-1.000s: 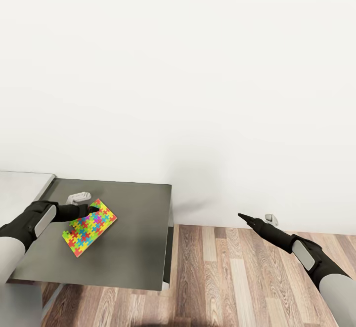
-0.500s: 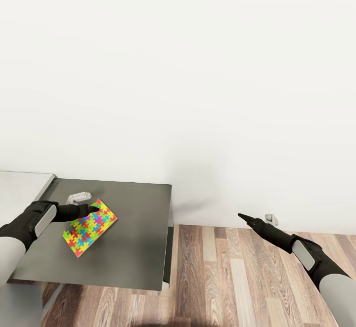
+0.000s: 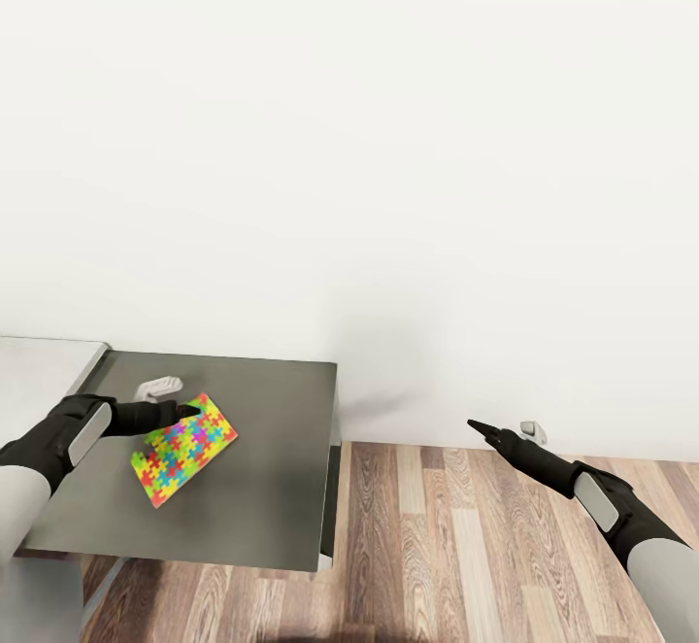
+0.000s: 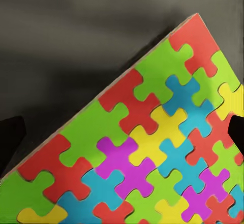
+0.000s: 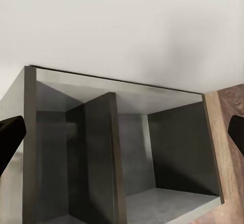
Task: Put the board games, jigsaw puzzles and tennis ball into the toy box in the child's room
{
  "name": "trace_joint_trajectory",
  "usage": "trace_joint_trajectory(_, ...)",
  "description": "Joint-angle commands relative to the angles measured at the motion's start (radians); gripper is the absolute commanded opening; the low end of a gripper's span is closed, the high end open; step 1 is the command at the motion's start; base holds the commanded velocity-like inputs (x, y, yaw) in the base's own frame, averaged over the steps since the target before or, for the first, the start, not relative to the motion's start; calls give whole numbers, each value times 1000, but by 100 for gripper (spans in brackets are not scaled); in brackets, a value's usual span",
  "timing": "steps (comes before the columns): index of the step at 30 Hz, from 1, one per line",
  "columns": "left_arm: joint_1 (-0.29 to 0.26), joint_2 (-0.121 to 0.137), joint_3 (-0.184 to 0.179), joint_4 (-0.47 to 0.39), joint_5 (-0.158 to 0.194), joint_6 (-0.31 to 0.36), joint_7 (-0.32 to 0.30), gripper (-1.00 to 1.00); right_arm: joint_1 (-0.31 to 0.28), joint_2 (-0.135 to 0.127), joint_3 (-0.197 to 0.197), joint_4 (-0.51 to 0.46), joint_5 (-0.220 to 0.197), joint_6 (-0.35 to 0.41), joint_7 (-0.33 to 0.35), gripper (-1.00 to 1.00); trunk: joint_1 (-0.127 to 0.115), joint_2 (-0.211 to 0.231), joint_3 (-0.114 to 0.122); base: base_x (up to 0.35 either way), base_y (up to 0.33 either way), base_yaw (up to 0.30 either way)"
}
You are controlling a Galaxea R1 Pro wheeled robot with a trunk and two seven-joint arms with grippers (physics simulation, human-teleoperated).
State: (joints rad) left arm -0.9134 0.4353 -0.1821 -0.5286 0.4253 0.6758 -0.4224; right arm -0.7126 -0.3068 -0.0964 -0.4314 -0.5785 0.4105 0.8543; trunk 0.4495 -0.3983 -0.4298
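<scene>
the dark grey worktop (image 3: 262, 468) stands against the white wall, joined on one side to a lighter grey section (image 3: 44, 371). on the dark surface lies one jigsaw puzzle (image 3: 186, 448), a thin sheet of red, green, yellow, blue and magenta pieces, set askew to the worktop's edges; whether it lies fully flat cannot be told. near it, toward the wall, is a small white part of my left gripper. beside the worktop the wood-plank floor (image 3: 456, 546) runs to the wall.
</scene>
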Motion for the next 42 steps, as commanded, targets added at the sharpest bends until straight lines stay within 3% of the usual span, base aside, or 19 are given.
trace_joint_trajectory(1, -1, 1, -5, -1, 3, 3, -7, 100, -1, 0, -2, 0, -6, 8, 2, 100, 1, -2, -2, 0, 0, 0)
trace_joint_trajectory(7, -1, -1, -5, -1, 3, 4, -20, 100, -1, 0, -2, 0, -6, 8, 3, 100, 1, -2, -2, 0, 0, 0)
trace_joint_trajectory(16, -1, -54, -6, -1, 1, 33, -24, 100, -1, -14, -2, 0, -7, 9, 3, 100, 1, -2, -2, 0, 0, 0)
trace_joint_trajectory(29, -1, -92, -8, -1, 1, 86, -26, 100, -1, -26, -2, 2, -8, 10, 5, 100, 1, -2, -2, -30, 0, 0)
trace_joint_trajectory(39, -1, -105, -9, -1, 1, 106, -96, 100, -1, -28, -2, 2, -9, 10, 6, 100, 1, -2, -2, -111, 0, 0)
trace_joint_trajectory(42, -1, -124, -17, -1, 1, 116, -102, 100, -1, -28, -2, 2, -9, 10, 8, 100, 1, -2, -2, -117, 0, 0)
